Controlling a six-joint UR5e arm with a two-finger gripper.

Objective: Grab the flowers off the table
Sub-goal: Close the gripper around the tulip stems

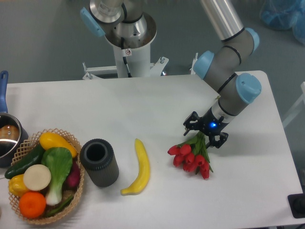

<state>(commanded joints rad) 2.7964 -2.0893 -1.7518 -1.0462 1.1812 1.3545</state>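
- The claw [205, 132] is reaching down over the stem end of the flowers [191, 156], its black fingers spreading to either side of the green stems; whether the fingers are pressing on the stems cannot be told.
- The flowers are lying on the table [143, 105], right of centre, red buds pointing toward the near edge.
- A wicker basket [75, 191] is sitting at the near left, holding an orange, a pale round vegetable, a leafy green, a cucumber and yellow produce.
- A dark cylinder [99, 162], open at the top, is standing just right of the basket.
- A banana [138, 168] is lying between the cylinder and the flowers.
- A pot [5, 136] is showing at the left edge.
- A small sticker on the robot base is too small to read.
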